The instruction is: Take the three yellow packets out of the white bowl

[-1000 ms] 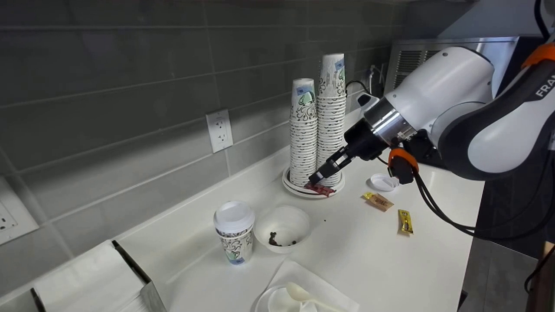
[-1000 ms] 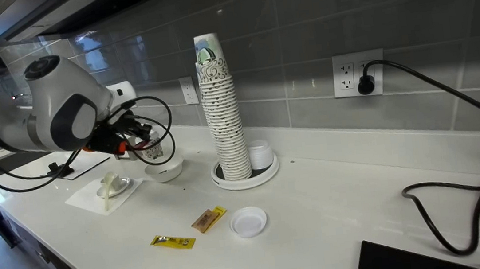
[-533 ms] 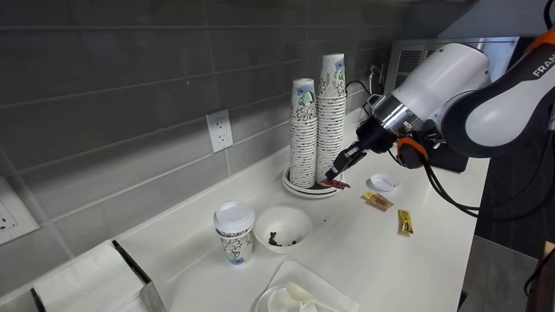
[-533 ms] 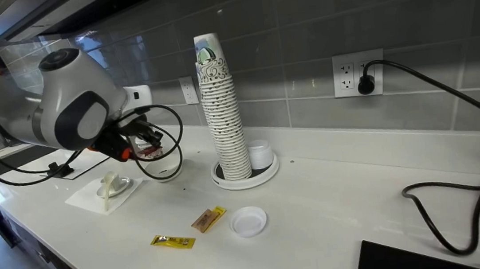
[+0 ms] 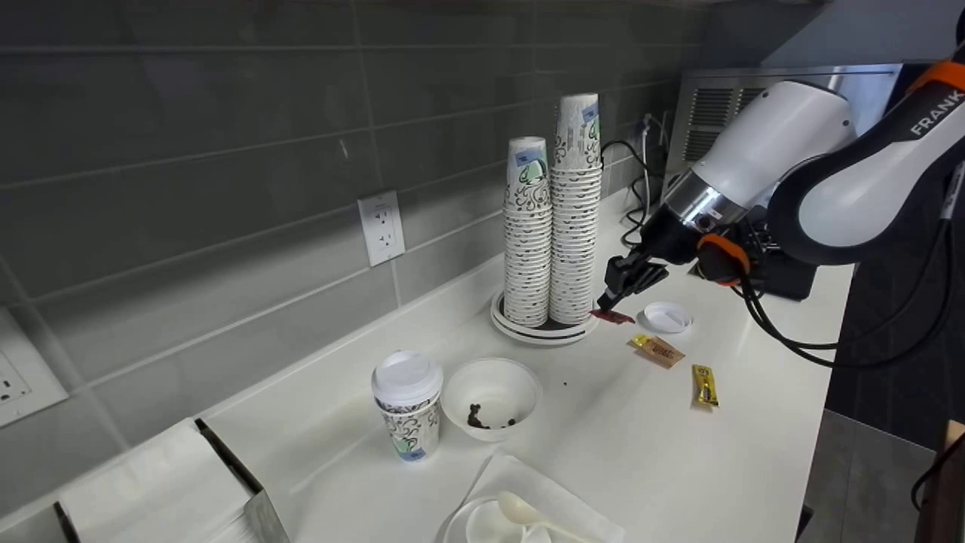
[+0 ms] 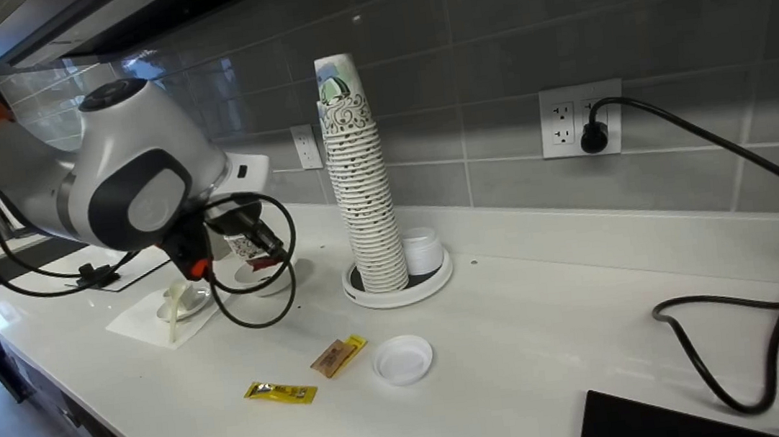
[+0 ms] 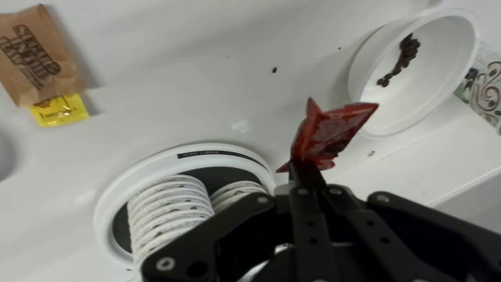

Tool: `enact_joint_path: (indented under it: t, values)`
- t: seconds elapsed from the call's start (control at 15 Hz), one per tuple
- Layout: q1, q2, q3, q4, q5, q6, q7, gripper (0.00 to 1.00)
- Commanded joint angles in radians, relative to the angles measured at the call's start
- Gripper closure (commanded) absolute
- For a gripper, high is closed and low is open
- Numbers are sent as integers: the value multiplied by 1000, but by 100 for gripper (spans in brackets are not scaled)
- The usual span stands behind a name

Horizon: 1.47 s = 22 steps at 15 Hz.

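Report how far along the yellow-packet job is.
Looks done: a yellow packet lies on the counter, as does a second yellow packet, partly under a brown packet; the white bowl shows only dark beans.
In hand: a red packet, pinched in the gripper.
Left: perhaps setting that down; no third yellow packet shows, unless brown counts.

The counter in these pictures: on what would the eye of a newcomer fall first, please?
Probably on the two tall stacks of paper cups, side by side on a round white tray near the tiled wall. Next would come the red packet, pinched at the tip of the gripper in the air above the counter. A bright yellow packet, lying on the counter farther from the wall, may also catch the eye.
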Motion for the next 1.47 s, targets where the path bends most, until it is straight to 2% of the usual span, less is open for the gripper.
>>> enact_joint_path:
  t: [0.0, 0.33, 0.6, 0.87, 1.2, 1.27, 1.4]
  values:
    - [-62, 134, 45, 0, -41, -22, 165, 100]
    - [-132, 320, 94, -2, -65, -58, 374, 100]
    - [-135, 468, 58, -3, -87, -42, 529, 100]
    - [-110, 559, 22, -3, -105, -87, 616, 100]
    - [-127, 624, 17, -3, -159, -75, 670, 100]
    - [-136, 620, 20, -3, -171, -70, 678, 74]
    - [-140, 629, 20, -3, -195, -61, 700, 68]
